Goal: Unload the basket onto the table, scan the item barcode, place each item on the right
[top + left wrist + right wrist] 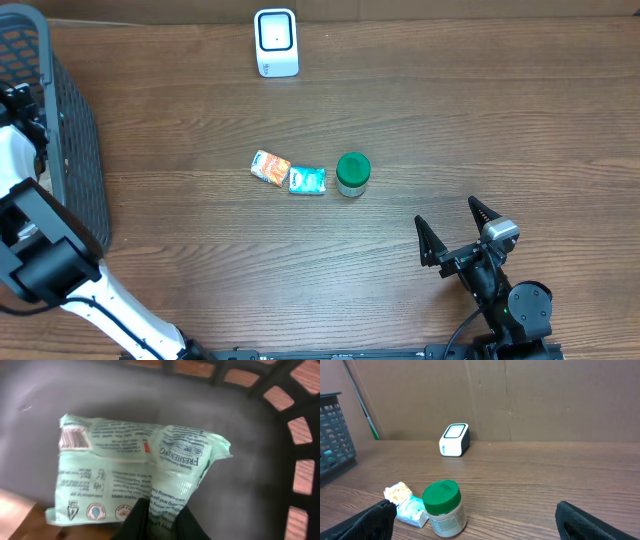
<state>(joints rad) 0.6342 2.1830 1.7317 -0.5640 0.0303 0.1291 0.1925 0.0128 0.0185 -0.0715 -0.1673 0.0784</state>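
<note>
Over the desk (420, 110), the overhead view puts the scanner (276, 42) at the middle of the far edge, its window facing up. Along the left edge stands the basket (75, 150), and the left arm (100, 295) reaches from the near-left corner into it. That arm's end effector cannot be made out from above. 3 loose items sit near the desk's centre: an orange packet (270, 167), a teal packet (307, 180) touching it or nearly so, and a green-lidded jar (352, 174) just beside that. The right end effector (445, 212) hovers by the near-right corner, its 2 fingers spread wide with nothing between them.

From the left wrist, a pale green wipes pack (125, 470) hangs from the fingers above the basket's floor. Its long axis runs across the frame, and a barcode (75, 440) shows face up at its left end. The left end effector (162, 510) sits at the middle of the pack's near long edge, fingers drawn together on a raised fold of wrapper, so I judge the pack gripped.

From the right wrist, the scanner, jar and packets lie ahead, with the spread fingers at the lower corners.

Only the left arm has the pack. The scanner lies well apart from it, toward the far edge's middle. With the barcode facing up, the pack probably needs turning before the window can read it.
</note>
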